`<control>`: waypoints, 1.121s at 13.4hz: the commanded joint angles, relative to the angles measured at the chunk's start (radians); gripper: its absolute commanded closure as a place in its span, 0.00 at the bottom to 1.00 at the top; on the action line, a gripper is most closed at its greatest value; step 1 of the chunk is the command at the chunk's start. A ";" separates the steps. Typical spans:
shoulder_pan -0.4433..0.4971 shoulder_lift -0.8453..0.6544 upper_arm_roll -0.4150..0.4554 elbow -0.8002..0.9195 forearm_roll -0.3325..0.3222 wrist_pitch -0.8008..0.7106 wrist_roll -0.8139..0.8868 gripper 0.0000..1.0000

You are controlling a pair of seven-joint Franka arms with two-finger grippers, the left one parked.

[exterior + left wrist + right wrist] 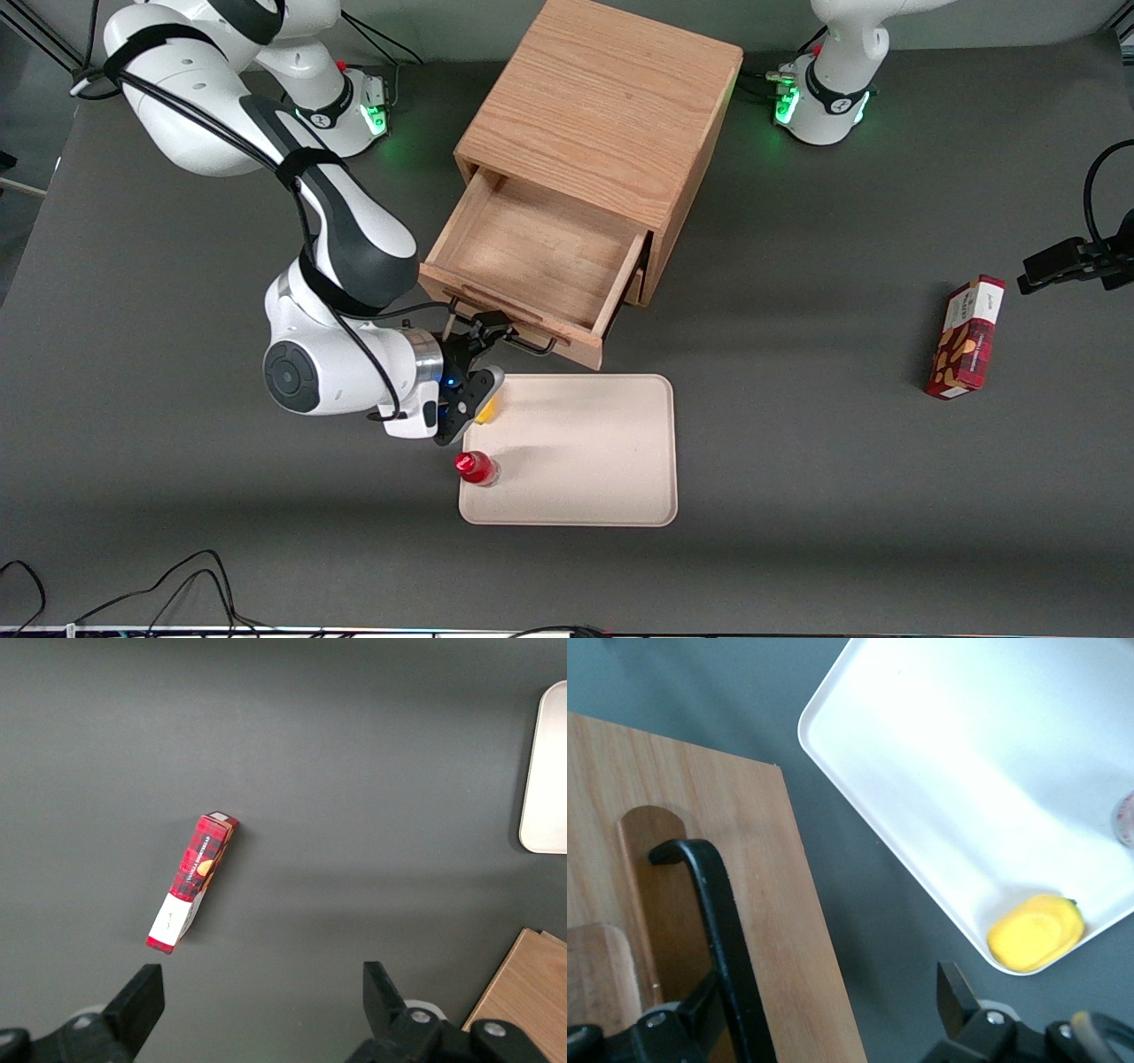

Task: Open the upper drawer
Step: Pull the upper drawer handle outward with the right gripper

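The upper drawer (540,252) of the oak cabinet (602,106) stands pulled far out, its shallow tray bare inside. Its black wire handle (530,344) is on the front panel, nearest the front camera. My right gripper (485,354) is open in front of that panel, at the handle's end toward the working arm. In the right wrist view the handle (718,904) runs across the drawer front (780,868), close by one of my fingers (700,1019). The other finger (955,990) is well apart over the grey table, so the gripper (828,1010) is open. The lower drawer is mostly hidden under the upper one.
A beige tray (602,461) lies just in front of the drawer, holding a yellow object (486,409) and a red-capped bottle (476,467); the tray's rim (833,753) and the yellow object (1035,930) also show in the right wrist view. A red box (966,337) lies toward the parked arm's end.
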 commanded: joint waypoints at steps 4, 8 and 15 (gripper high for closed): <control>0.008 0.064 -0.043 0.113 -0.007 -0.017 -0.131 0.00; 0.008 0.099 -0.057 0.185 -0.006 -0.020 -0.157 0.00; -0.003 0.136 -0.055 0.274 0.000 -0.027 -0.229 0.00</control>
